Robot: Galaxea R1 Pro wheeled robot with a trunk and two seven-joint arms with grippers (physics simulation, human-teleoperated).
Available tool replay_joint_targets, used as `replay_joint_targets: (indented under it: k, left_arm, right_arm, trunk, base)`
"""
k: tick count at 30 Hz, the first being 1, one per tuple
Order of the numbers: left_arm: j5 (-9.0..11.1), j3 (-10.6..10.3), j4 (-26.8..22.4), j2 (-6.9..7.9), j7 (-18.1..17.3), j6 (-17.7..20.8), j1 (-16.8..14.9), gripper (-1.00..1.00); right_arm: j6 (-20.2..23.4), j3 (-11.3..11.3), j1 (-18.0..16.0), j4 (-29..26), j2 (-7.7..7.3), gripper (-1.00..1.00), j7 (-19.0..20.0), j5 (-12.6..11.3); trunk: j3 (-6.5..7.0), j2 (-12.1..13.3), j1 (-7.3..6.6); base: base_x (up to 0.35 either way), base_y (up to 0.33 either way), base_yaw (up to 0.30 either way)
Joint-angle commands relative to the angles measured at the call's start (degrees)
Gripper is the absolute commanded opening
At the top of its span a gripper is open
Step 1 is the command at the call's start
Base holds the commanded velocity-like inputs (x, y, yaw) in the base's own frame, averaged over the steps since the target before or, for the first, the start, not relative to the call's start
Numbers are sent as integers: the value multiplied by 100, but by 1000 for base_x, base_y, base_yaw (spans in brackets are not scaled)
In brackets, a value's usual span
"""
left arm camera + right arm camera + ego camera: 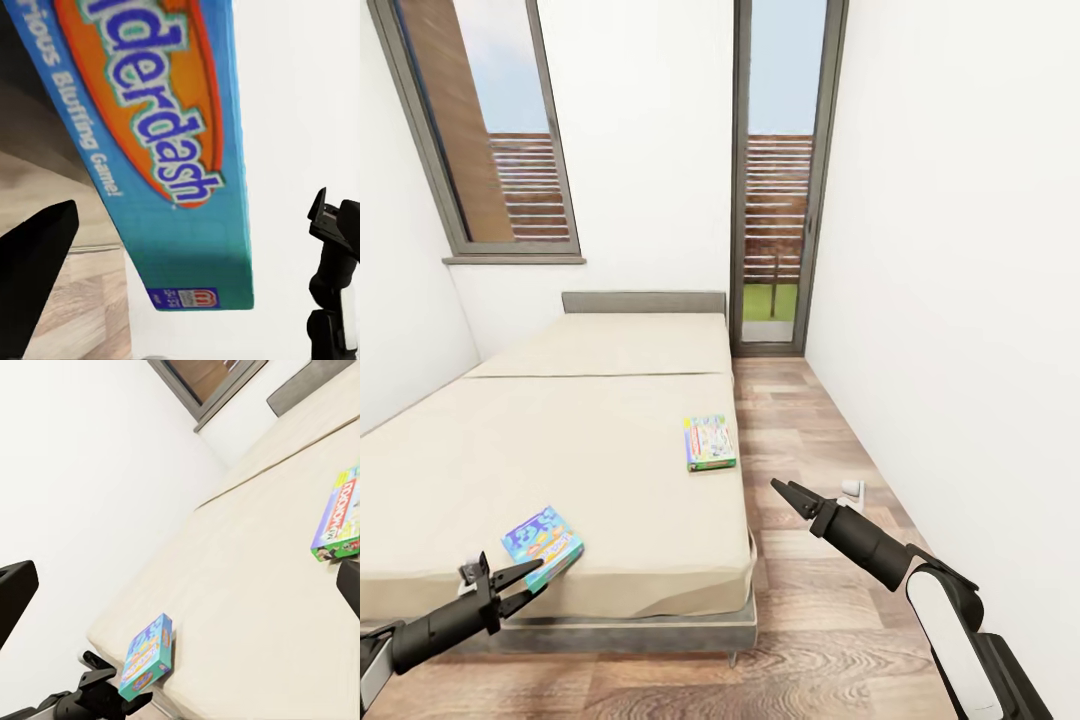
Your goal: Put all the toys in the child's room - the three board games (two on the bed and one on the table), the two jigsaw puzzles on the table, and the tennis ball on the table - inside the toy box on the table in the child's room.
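Left gripper point(520, 585): black fingers spread wide, one above and one below the near corner of the flat blue board game box with an orange logo point(542, 544); not closed on it. In the left wrist view the box point(161, 150) fills the gap between the two finger tips.
Blue box: lies on the beige mattress of the low bed point(560, 470), at its near edge.
Right gripper point(784, 491): dark fingers spread wide apart, holding nothing, above the wooden plank floor point(810, 620) beside the bed.
Green-edged pale board game box point(710, 442): flat on the mattress near its right edge, well apart from the blue one.
Grey headboard point(644, 301): against the far white wall.
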Motion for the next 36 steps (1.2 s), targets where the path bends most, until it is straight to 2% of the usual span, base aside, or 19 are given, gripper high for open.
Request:
replay_joint_targets:
  k: [1, 36]
  left_arm:
    - [59, 83, -2, -6, 21, -53, -33, 100]
    - [59, 83, -3, -6, 21, -54, -33, 100]
  right_arm:
    - [42, 1, -3, -2, -3, 100, -11, -50]
    - [41, 1, -3, -2, 6, 100, -11, -29]
  trunk:
    - [-5, -2, 0]
    - [-5, -2, 0]
  base:
    - [83, 0, 0]
    - [6, 0, 0]
